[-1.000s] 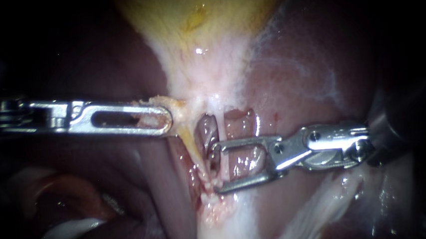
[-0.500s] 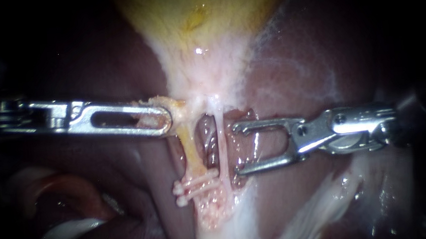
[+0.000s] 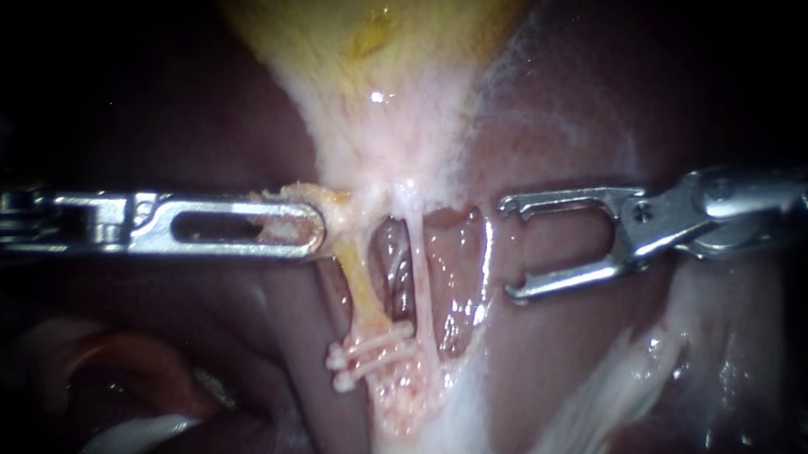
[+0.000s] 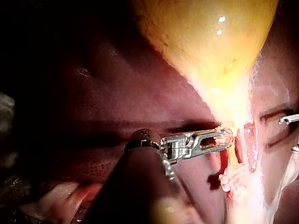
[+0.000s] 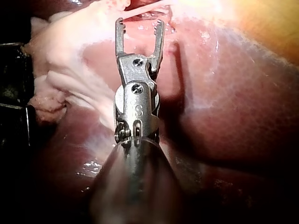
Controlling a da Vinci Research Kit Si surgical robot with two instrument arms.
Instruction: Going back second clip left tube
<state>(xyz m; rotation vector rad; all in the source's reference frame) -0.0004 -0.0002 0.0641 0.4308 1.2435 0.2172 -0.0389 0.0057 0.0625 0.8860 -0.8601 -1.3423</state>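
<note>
Left instrument (image 3: 309, 229): jaws closed on a yellow tissue edge (image 3: 321, 195) at the neck of the gallbladder (image 3: 381, 39). Right instrument (image 3: 512, 248): jaws wide apart and empty, poised over the liver (image 3: 565, 358), near the tubes but clear of them. Two white clips (image 3: 370, 355) lie close together across the foot of the yellowish left tube (image 3: 359, 282). The pale right tube (image 3: 418, 273) stands between the clips and the right jaws.
</note>
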